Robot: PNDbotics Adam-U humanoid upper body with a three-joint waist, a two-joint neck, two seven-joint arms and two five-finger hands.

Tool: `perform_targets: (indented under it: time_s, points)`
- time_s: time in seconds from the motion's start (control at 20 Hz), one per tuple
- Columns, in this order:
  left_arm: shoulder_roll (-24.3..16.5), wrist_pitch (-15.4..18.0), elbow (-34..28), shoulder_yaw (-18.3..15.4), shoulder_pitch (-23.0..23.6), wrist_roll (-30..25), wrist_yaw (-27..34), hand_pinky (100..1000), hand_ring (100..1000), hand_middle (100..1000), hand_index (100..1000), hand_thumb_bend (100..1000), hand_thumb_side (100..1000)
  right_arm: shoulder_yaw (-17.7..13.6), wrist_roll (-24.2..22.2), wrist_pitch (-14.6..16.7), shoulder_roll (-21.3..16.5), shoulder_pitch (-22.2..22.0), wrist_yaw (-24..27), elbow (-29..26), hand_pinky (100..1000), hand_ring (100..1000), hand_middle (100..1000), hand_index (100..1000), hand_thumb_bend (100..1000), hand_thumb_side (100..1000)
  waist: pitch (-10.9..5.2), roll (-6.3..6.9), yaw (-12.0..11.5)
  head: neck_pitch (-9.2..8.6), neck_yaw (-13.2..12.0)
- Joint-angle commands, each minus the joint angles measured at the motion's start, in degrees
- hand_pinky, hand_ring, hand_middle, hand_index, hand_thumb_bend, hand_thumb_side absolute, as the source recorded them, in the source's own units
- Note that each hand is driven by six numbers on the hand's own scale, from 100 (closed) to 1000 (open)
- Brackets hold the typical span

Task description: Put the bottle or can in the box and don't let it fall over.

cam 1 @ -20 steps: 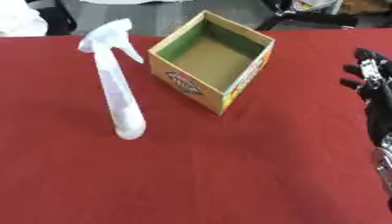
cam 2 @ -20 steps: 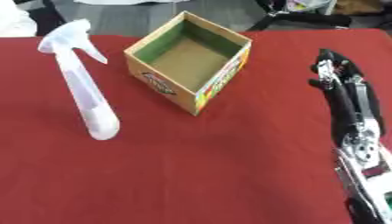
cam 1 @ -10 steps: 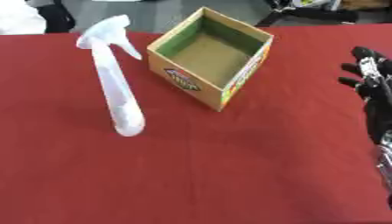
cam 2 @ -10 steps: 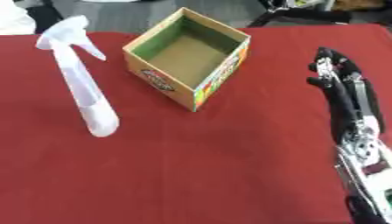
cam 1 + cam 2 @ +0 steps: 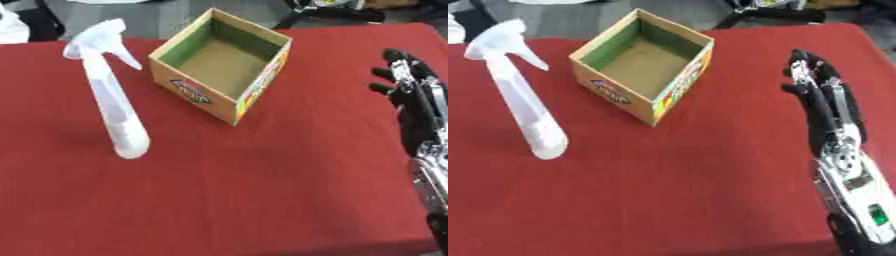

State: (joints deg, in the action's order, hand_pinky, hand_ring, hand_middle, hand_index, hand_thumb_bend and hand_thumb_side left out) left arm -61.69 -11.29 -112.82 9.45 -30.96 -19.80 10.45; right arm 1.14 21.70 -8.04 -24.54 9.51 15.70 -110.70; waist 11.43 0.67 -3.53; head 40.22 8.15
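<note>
A white spray bottle [image 5: 112, 98] stands upright on the red table [image 5: 262, 190] at the left, its trigger head pointing right. To its right sits an open cardboard box [image 5: 222, 63] with a green inner wall and nothing inside. My right hand [image 5: 815, 85] reaches in along the right edge, fingers straight and open, level with the box and well apart from it. It holds nothing. My left hand shows in neither view.
A white object [image 5: 10, 25] lies at the far left corner beyond the table. Dark equipment and cables [image 5: 332, 10] sit past the far edge. Red cloth stretches between the bottle, the box and the near edge.
The whole picture has shifted slightly, so the camera moved. The right hand has stayed almost still. Bottle and box stay where they were.
</note>
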Motion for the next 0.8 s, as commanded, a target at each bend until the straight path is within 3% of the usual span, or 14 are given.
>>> perform_targets:
  time_s: [0.05,0.2,0.25,0.3,0.8]
  points:
    - [-1.2,-0.3,1.1,0.9,-2.9,-3.2,-1.0,830,738,758,821,100,622,-0.1,-0.2,-0.1,-1.7,0.3,0.5,-0.9,789,828,873,818,100,649,-1.36,0.15,0.0,0.25,0.2]
    - [-0.3,0.1,2.9,2.6,-6.1,-6.8,-2.1,816,732,752,814,100,627,0.2,-0.5,0.0,-1.5,0.2,0.9,-1.0,789,826,872,818,100,650,-1.39,0.26,0.1,-0.02,-0.2]
    - [0.0,0.3,3.5,3.1,-6.9,-7.8,-2.4,815,733,754,814,100,687,0.2,-0.6,0.0,-1.5,0.2,0.9,-1.0,789,826,872,818,100,660,-1.41,0.27,0.2,-0.05,-0.2]
    - [0.5,0.5,4.0,3.4,-7.9,-8.5,-2.9,818,737,762,818,100,627,0.3,-0.7,-0.1,-1.5,0.2,0.9,-1.0,789,826,872,818,100,651,-1.44,0.29,0.3,-0.05,-0.2]
    - [5.2,1.7,8.9,6.0,-16.2,-13.7,-7.4,834,758,790,844,100,660,0.2,-1.1,0.1,-1.5,0.2,1.7,-0.7,791,825,872,819,100,659,-0.85,0.56,0.6,-0.28,-1.1]
